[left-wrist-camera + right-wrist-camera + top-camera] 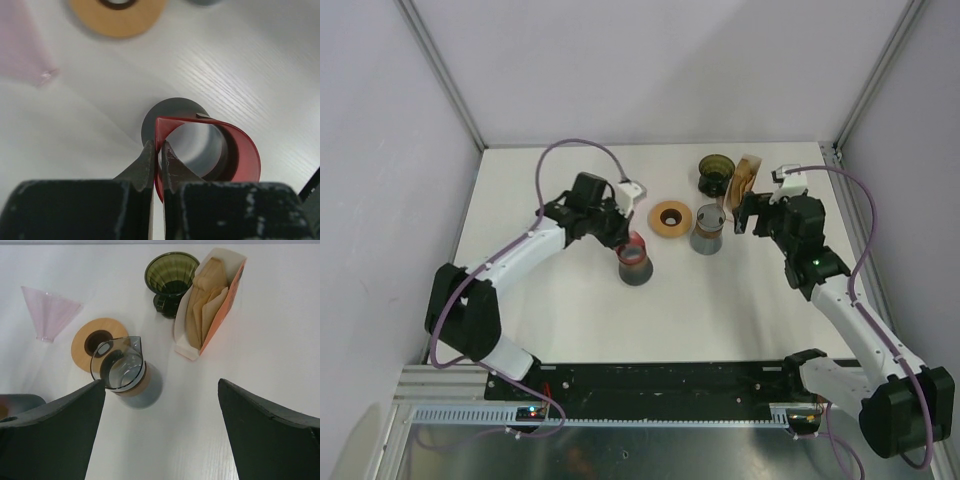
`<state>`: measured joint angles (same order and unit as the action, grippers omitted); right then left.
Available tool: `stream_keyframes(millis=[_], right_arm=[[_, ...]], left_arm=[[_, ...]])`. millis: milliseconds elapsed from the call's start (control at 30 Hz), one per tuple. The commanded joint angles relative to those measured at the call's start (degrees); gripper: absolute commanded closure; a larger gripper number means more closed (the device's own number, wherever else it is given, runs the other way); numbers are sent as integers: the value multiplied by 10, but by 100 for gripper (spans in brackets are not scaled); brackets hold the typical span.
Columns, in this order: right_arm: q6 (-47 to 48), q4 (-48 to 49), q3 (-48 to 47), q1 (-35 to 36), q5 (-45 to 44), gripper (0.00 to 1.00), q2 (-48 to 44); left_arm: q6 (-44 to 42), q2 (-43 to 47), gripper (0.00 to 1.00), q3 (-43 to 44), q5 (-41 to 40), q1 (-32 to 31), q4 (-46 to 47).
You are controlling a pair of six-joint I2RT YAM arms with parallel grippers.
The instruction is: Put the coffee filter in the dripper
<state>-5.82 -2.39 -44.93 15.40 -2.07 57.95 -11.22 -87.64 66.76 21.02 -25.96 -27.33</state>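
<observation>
Pinching red rim (240, 150) of grey cup (170, 107) with left hand (159, 150), likely steadying it, with right hand (161, 382) spread toward far coffee filters (207, 305) for pickup.

A flat round wooden ring with a dark centre hole (671, 219) is lying on the white counter (570, 330). Just beside it, a clear glass carafe with a grey base (707, 229) is standing upright. Nearby, a grey cylindrical cup (636, 270) is standing, a curved red band (247, 152) sitting at its rim.
</observation>
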Motion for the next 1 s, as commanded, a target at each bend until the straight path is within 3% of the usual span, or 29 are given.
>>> stream_keyframes(millis=[0, 333, 667, 967], right_arm=[[-5, -14, -38, 13, 1, 1, 1], [-2, -14, -52, 33, 5, 1, 18], [2, -30, -112, 82, 12, 1, 99], [15, -114, -223, 110, 12, 1, 204]], left_arm=[[-46, 20, 100, -6, -22, -53, 12], [-72, -1, 100, -6, -26, -72, 13], [-116, -3, 98, -16, -15, -72, 13], [-117, 1, 59, -8, -15, -69, 12]])
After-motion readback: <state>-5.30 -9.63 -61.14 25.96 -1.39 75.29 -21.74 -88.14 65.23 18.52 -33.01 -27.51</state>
